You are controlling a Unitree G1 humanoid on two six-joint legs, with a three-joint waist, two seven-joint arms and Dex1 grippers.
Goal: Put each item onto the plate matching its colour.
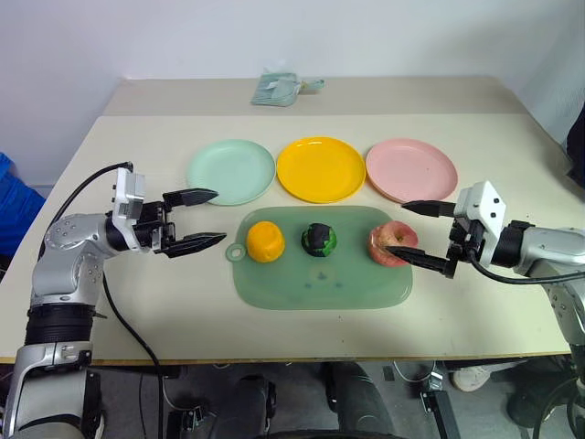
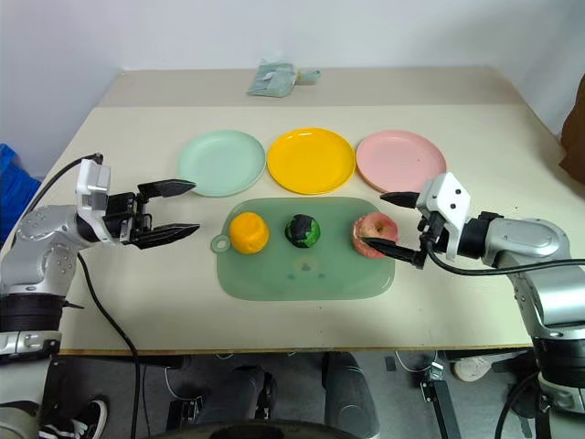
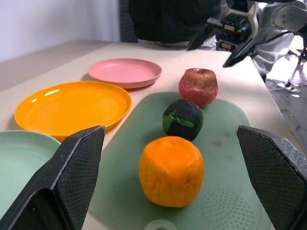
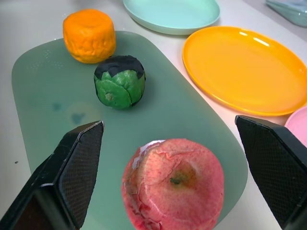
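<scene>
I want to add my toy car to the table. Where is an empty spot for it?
The bare table in front of the green mat is free, as is the strip between the plates and the cloth bundle. The mat's middle row is crowded with the orange toy, green ball and apple.

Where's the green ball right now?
The green ball sits mid-mat, between the orange item on its left and the apple on its right, just below the yellow plate.

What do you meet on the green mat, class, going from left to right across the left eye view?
Ring tab → orange-yellow toy food → dark green ball → pinkish-red apple, all on the green mat.
</scene>
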